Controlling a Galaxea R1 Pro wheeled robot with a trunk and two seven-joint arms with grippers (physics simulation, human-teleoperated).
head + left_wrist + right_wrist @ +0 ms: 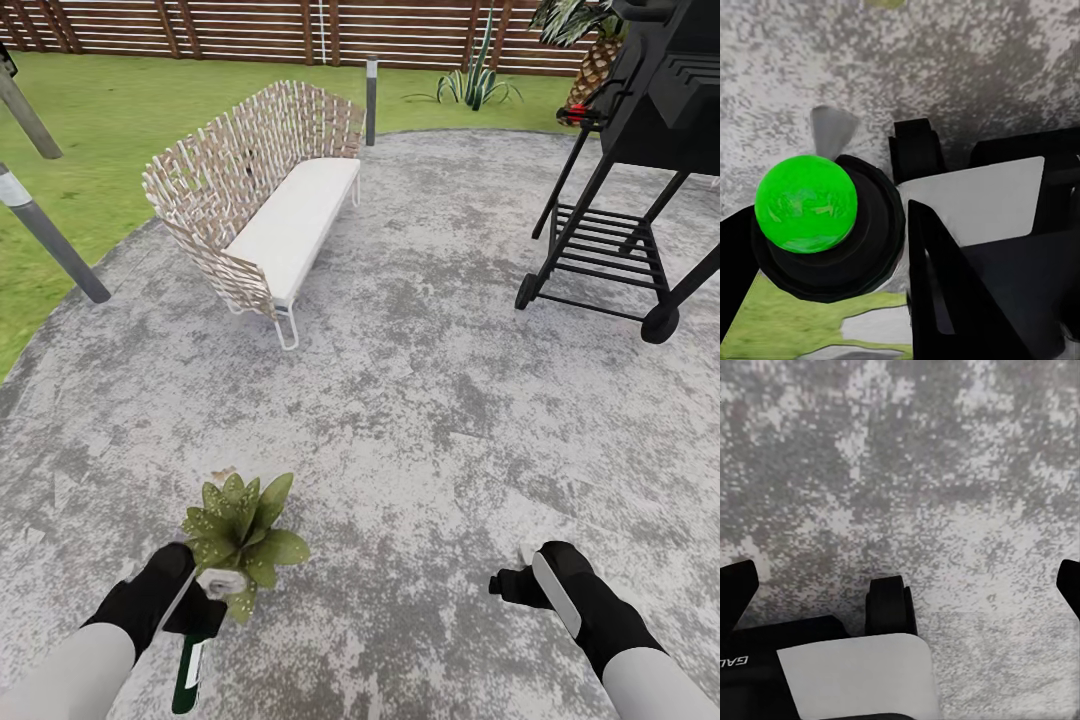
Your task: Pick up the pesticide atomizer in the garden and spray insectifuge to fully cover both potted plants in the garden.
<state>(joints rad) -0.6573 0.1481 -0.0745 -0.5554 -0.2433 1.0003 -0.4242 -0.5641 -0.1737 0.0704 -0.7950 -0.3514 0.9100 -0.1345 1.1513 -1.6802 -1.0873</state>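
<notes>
On the mottled grey stone patio, our left gripper clamps the dark green spray bottle beside a speckled potted plant, while our right gripper hangs spread and empty.

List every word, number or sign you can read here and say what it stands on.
"GAL": white letters on the black body of the right gripper in its wrist view, cut off by the picture's edge.
The white label on the atomizer held by the left gripper: too small to read.
Nothing else legible.
</notes>
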